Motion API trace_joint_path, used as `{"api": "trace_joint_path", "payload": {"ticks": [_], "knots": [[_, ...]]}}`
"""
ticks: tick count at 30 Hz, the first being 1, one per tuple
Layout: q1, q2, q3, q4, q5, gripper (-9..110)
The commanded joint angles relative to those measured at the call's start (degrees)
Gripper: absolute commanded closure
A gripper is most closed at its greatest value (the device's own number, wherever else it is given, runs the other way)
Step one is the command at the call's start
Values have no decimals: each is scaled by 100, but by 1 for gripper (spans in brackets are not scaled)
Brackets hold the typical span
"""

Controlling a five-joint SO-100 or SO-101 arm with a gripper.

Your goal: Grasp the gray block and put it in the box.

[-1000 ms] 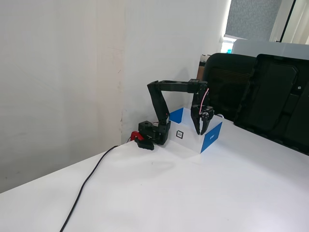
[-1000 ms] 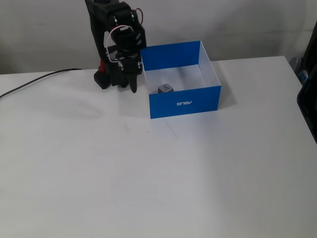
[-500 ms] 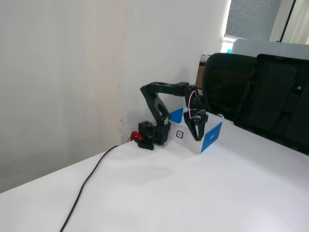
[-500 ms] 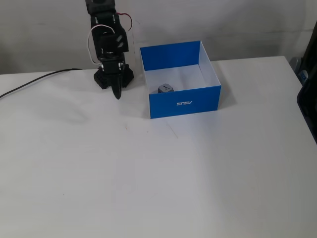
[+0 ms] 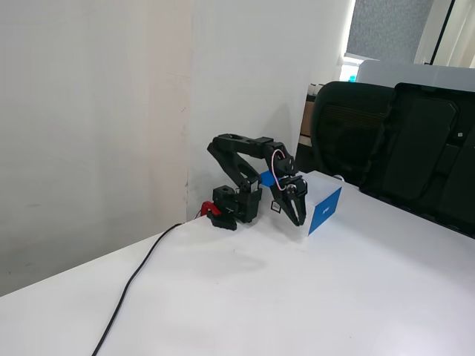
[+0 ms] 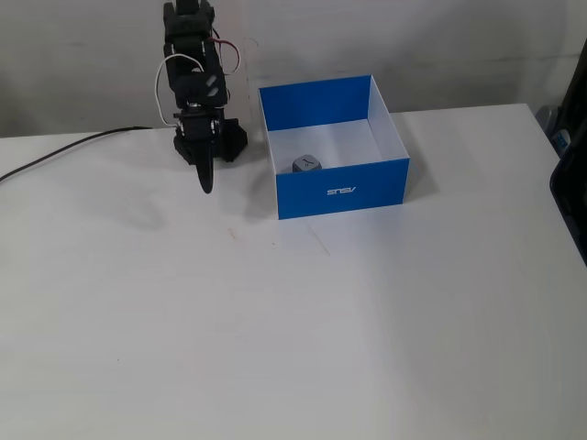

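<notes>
The gray block [image 6: 307, 163] lies inside the box [image 6: 341, 192], near its front wall and toward the left; a dark mark shows on its top face. In the other fixed view the box [image 5: 324, 209] shows behind the arm and the block is hidden. My gripper [image 6: 205, 181] hangs to the left of the box, outside it, pointing down at the bare table. Its fingers are together with nothing between them. From the side, the gripper [image 5: 300, 219] hovers just above the table in front of the box's white side.
The arm's base [image 6: 209, 145] stands at the back left by the wall, with a small red piece [image 5: 208, 208] beside it. A black cable [image 5: 137, 278] runs from the base across the table. Black chairs [image 5: 401, 144] stand behind the table edge.
The gripper has swung from the box's left wall out to the left of it and dropped lower toward the table. The block stayed in the box.
</notes>
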Motion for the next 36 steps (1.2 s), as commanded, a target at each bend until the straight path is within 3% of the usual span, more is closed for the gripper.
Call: {"api": "trace_joint_path", "payload": {"ticks": [1, 13, 36], "knots": [[26, 519, 220, -193, -431, 101], [176, 1547, 1441, -475, -1028, 101], [246, 2795, 3322, -800, -958, 101]]}}
